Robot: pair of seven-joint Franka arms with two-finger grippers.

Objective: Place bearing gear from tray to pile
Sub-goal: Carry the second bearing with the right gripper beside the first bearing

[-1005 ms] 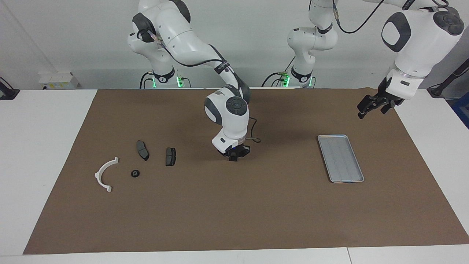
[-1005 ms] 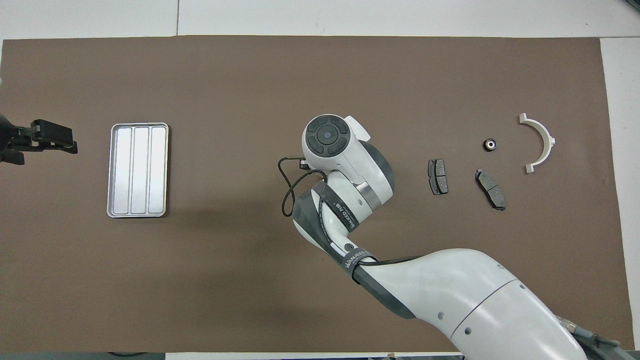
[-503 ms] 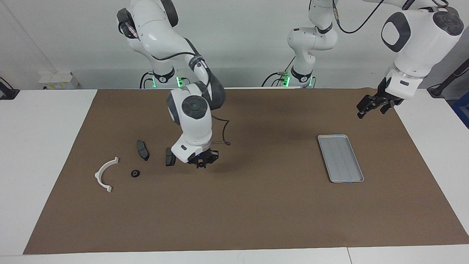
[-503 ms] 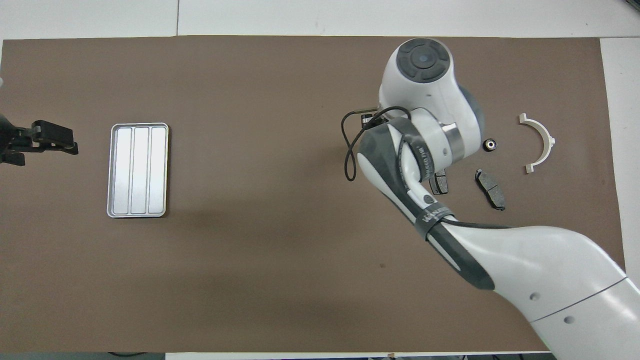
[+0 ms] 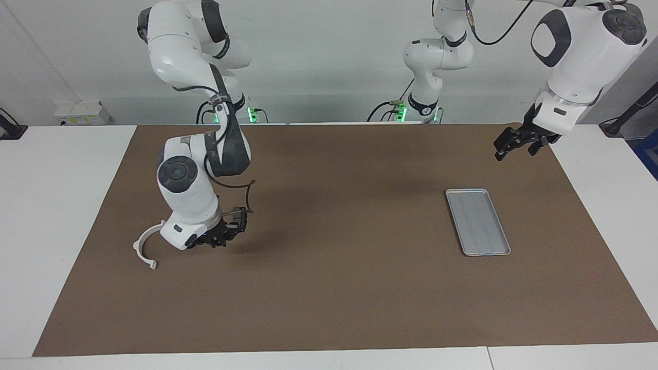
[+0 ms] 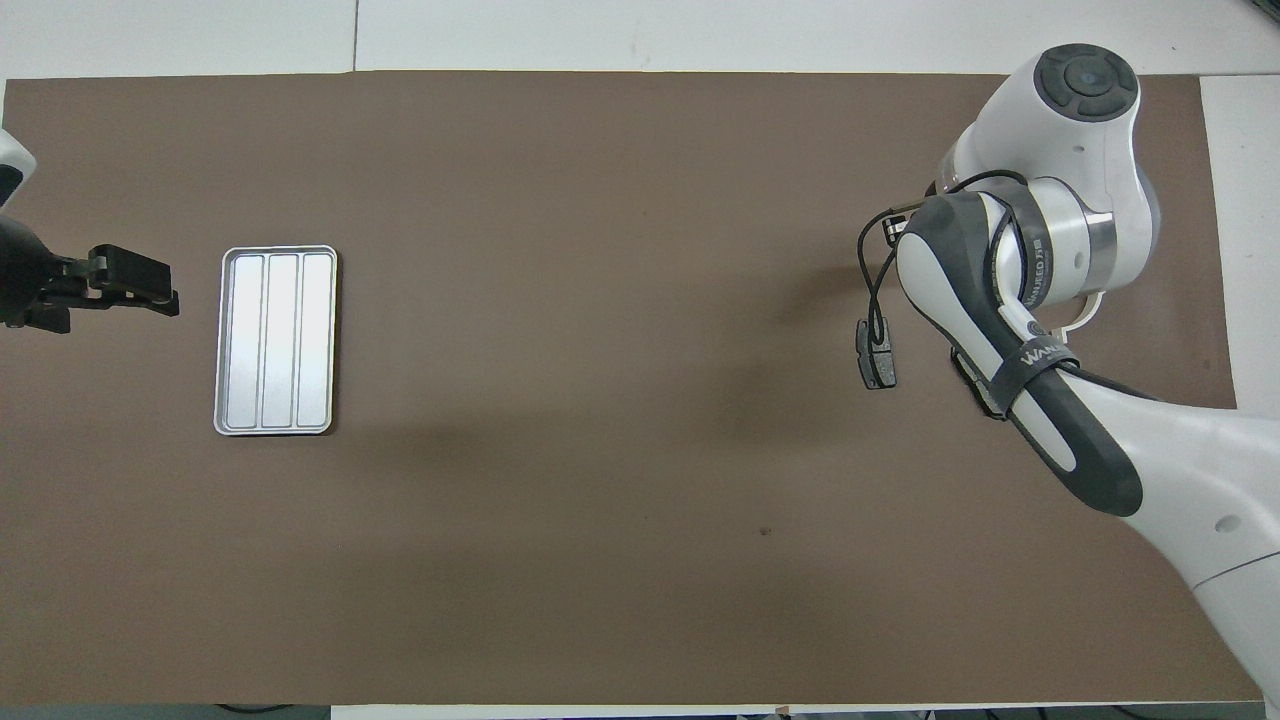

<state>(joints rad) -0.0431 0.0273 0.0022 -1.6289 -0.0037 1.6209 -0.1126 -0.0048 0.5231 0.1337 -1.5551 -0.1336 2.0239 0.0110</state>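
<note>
White wall, white table, brown paper mat (image 5: 329, 298): delivery at the pile.

Right gripper (image 5: 218, 241) hangs low over the pile at the right arm's end of the mat, just beside the white semicircular plastic bracket (image 5: 143, 246) and a dark grey brake-pad-shaped plate (image 6: 876, 357). Its wrist hides the fingers, so I cannot tell whether they grip anything. The small flat silver ribbed metal tray (image 5: 478, 222) lies bare, and the bearing gear is not visible. Judged from this, the placing step is in hand; next comes a gentle release, then a straight lift. Open mat surrounds the pile on most sides, with the mat edge near the bracket. Left gripper (image 5: 510, 143) waits above the mat near the tray, open and empty.
</note>
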